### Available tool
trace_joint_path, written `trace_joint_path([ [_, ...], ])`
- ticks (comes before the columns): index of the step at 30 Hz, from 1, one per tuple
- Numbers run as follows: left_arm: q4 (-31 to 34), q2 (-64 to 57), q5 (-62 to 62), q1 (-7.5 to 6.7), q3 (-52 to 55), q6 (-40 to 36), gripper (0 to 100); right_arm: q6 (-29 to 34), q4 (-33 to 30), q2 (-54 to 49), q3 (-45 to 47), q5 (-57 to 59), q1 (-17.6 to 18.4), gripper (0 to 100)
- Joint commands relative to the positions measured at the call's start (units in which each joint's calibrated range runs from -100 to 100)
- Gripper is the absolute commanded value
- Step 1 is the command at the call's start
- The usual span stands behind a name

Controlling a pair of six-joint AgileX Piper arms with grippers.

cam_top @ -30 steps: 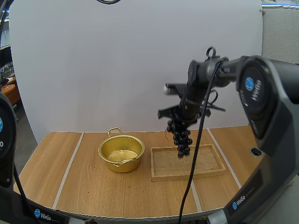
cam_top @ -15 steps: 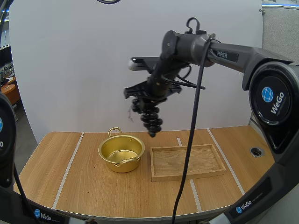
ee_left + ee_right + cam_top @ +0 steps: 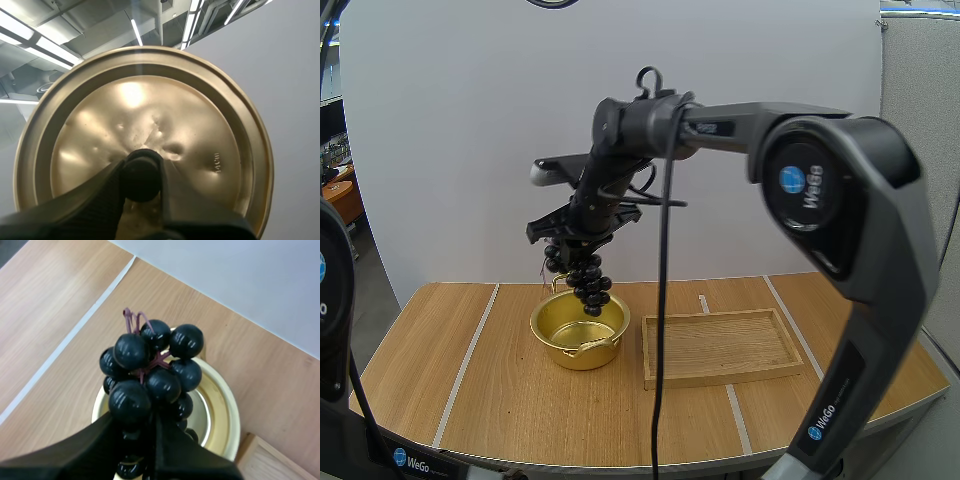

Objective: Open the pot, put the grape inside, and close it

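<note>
A gold pot (image 3: 579, 329) stands uncovered on the wooden table, left of centre. Directly above it hangs a bunch of dark grapes (image 3: 585, 272), pinched in my right gripper (image 3: 575, 238); the lowest grapes are just over the pot's rim. In the right wrist view the grapes (image 3: 150, 375) sit between my fingers with the pot's mouth (image 3: 220, 412) below them. In the left wrist view my left gripper (image 3: 142, 180) is shut on the black knob (image 3: 142, 172) of the gold lid (image 3: 200, 125), held up in the air.
A shallow wooden tray (image 3: 720, 346) lies to the right of the pot, close beside it. White tape lines (image 3: 468, 355) run across the table. The pot's two handles point to the back and the front.
My right arm has swung left with the grapes, from above the tray to above the pot, and the bunch now hangs lower, near the rim.
</note>
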Motion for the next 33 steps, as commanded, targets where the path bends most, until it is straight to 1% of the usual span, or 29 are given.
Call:
trace_joint_path([
  [1, 0.63, -0.44, -2.08, -0.18, -0.26, -0.20, 0, -0.62, 0.20, 6.45, -3.46, -2.68, 0.96, 0],
  [5, 0.63, -0.44, -2.08, -0.18, -0.26, -0.20, 0, -0.70, -0.39, 9.68, -3.45, -2.81, 0.96, 0],
  [11, 0.63, -0.44, -2.08, -0.18, -0.26, -0.20, 0, -0.70, -0.77, 12.77, -3.01, 4.53, 0.96, 0],
  [14, 0.63, -0.44, -2.08, -0.18, -0.26, -0.20, 0, -0.70, -1.39, 12.90, -1.68, 5.45, 0.96, 0],
  [21, 0.63, -0.44, -2.08, -0.18, -0.26, -0.20, 0, -0.32, -4.49, 14.95, -0.16, 4.11, 0.96, 0],
  [26, 0.63, -0.44, -2.08, -0.18, -0.26, -0.20, 0, -0.23, -4.49, 18.37, -0.16, 2.40, 0.96, 0],
  [33, 0.63, -0.44, -2.08, -0.18, -0.26, -0.20, 0, -0.34, -3.26, 18.40, -0.30, -0.20, 0.96, 0],
])
